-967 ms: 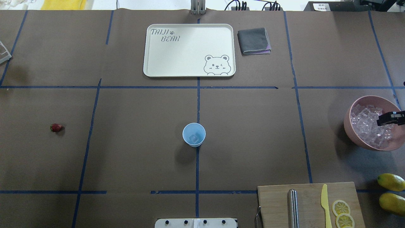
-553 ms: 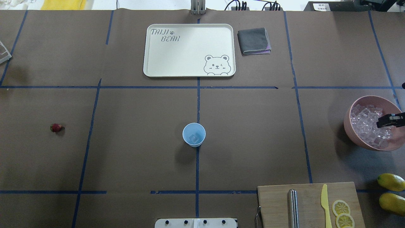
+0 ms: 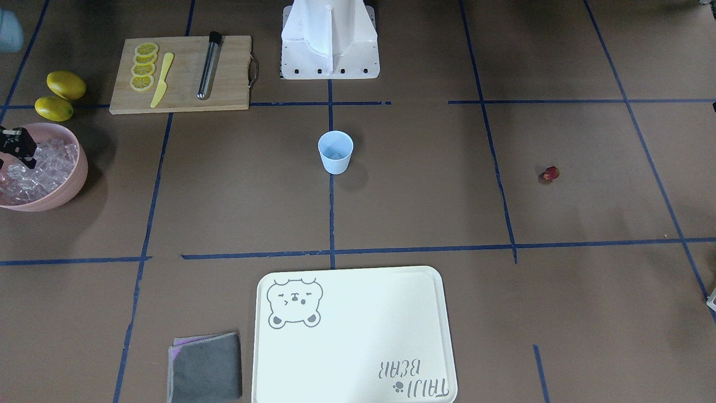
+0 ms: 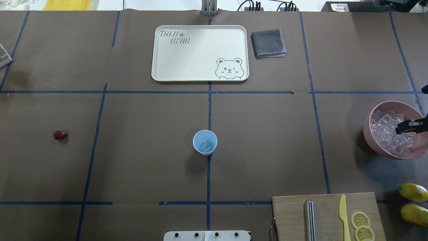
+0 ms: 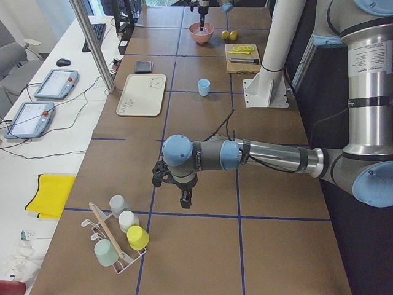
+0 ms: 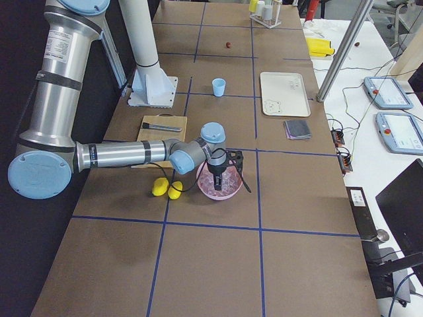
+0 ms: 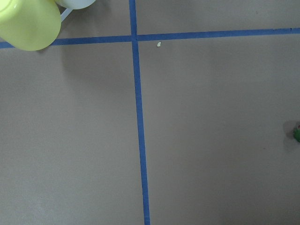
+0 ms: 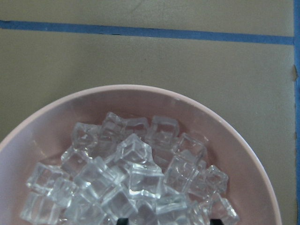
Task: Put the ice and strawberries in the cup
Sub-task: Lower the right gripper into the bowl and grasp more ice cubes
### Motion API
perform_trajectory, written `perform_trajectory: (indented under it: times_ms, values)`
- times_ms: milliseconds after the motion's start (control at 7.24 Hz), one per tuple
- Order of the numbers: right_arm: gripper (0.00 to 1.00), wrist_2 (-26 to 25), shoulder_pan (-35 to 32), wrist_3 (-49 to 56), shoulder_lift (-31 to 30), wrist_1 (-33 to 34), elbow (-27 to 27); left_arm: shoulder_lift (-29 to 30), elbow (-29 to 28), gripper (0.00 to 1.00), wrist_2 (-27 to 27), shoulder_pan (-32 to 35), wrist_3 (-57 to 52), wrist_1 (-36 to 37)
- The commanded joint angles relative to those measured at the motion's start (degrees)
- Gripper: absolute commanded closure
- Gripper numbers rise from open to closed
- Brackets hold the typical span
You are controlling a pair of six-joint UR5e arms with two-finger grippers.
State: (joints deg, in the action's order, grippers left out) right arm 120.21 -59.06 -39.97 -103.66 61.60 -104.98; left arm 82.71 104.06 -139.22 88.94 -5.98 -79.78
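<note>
The pale blue cup (image 4: 205,142) stands upright mid-table with one ice cube (image 4: 204,146) inside; it also shows in the front view (image 3: 335,151). More ice (image 8: 131,178) fills the pink bowl (image 4: 368,132) at the right edge. My right gripper (image 4: 405,127) is low over that ice, fingers apart and empty; it also shows in the front view (image 3: 17,148). The strawberry (image 4: 59,135) lies alone on the table's left side. My left gripper (image 5: 184,200) hangs over bare table farther left, seen only from the side; I cannot tell whether it is open.
A cream bear tray (image 4: 160,75) and a folded grey cloth (image 4: 268,43) are at the back. A cutting board (image 4: 291,214) with a metal rod, yellow knife and lemon slices is front right, with two lemons (image 4: 413,192) beside it. A cup rack (image 5: 116,243) stands near my left arm.
My right gripper has shifted slightly inward over the ice in the pink bowl. The cup and the strawberry have not moved.
</note>
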Motion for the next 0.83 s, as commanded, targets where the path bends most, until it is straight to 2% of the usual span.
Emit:
perform_trajectory:
  times_ms: [0,138,276,553,691]
  values:
    - [0.51,-0.3,0.0,0.5,0.2,0.0,0.1,0.0,0.0,0.0,0.0,0.0,0.0,0.0]
    - [0.71,-0.3,0.0,1.8,0.0,0.0,0.2,0.0,0.0,0.0,0.0,0.0,0.0,0.0]
    - [0.86,-0.3,-0.1,4.1,-0.5,-0.1,0.2,0.0,0.1,0.0,-0.1,-0.1,0.0,0.0]
    - [0.97,-0.2,-0.4,4.3,-0.6,-0.1,0.0,0.0,0.3,0.0,-0.1,0.0,0.0,0.0]
    - [0.98,0.7,-3.1,4.4,-0.3,0.1,-0.7,0.0,0.4,0.0,-0.1,-0.1,0.0,0.0]
